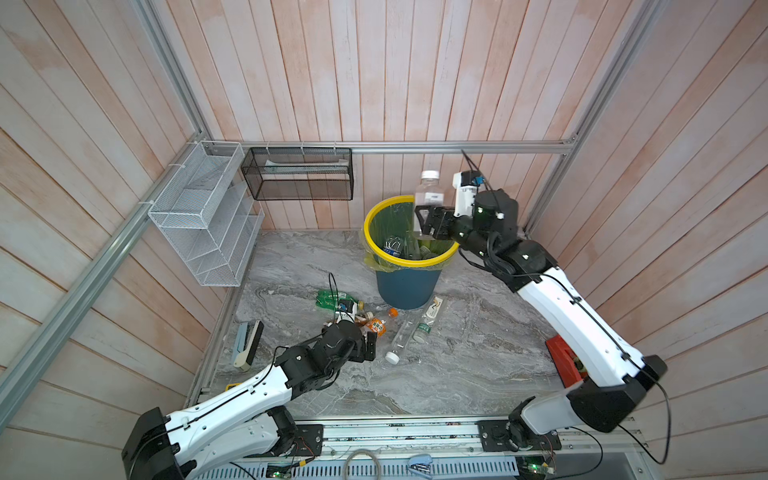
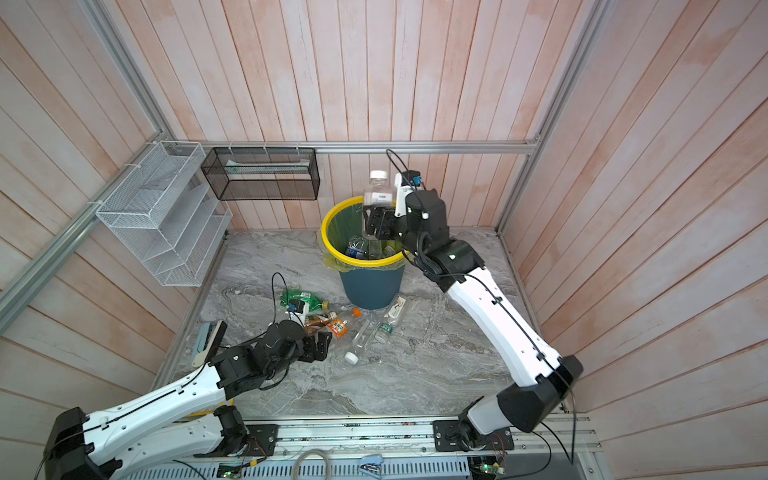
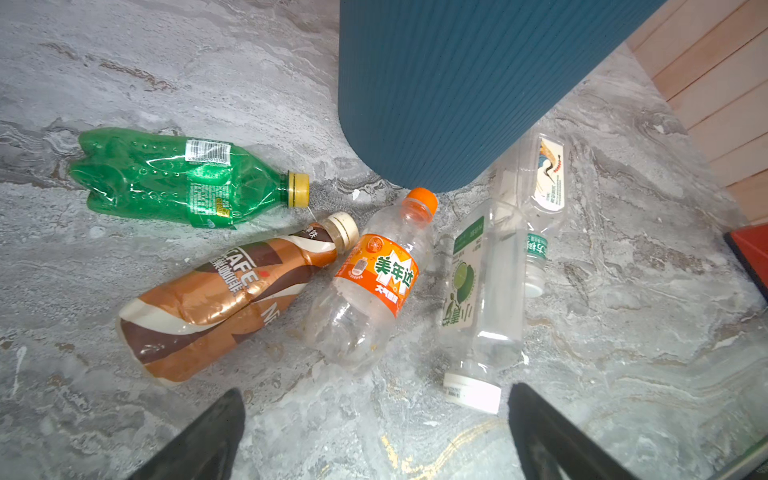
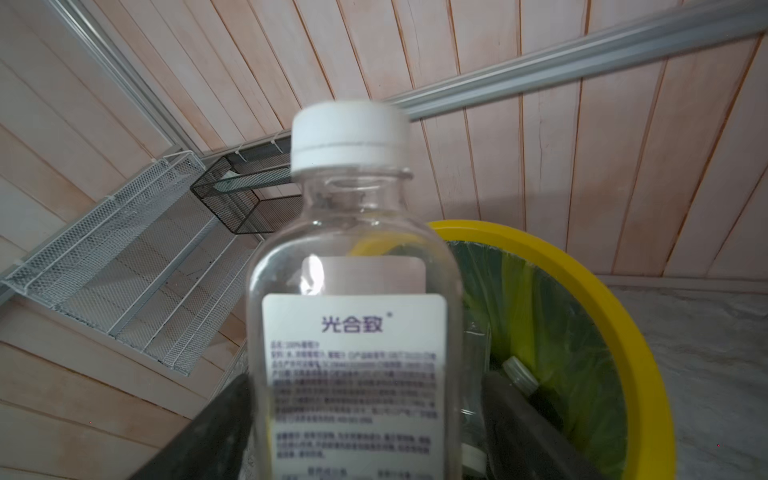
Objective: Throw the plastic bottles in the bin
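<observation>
Pink plank walls, grey marble counter: a clear white-capped bottle stands upright over the bin.

Right claw has its jaws parted, one finger clear of the bottle. The bottle hangs close inside the yellow rim, so it could clip it and bounce onto the counter. Left claw, jaws wide apart and empty, hovers by the heap, where touching bottles may roll if nudged. Count: one bin, two claws, one bottle aloft. Lying down are one green bottle, one brown bottle, one orange-labelled bottle and at least two clear ones. The number inside the bin is unclear.
</observation>
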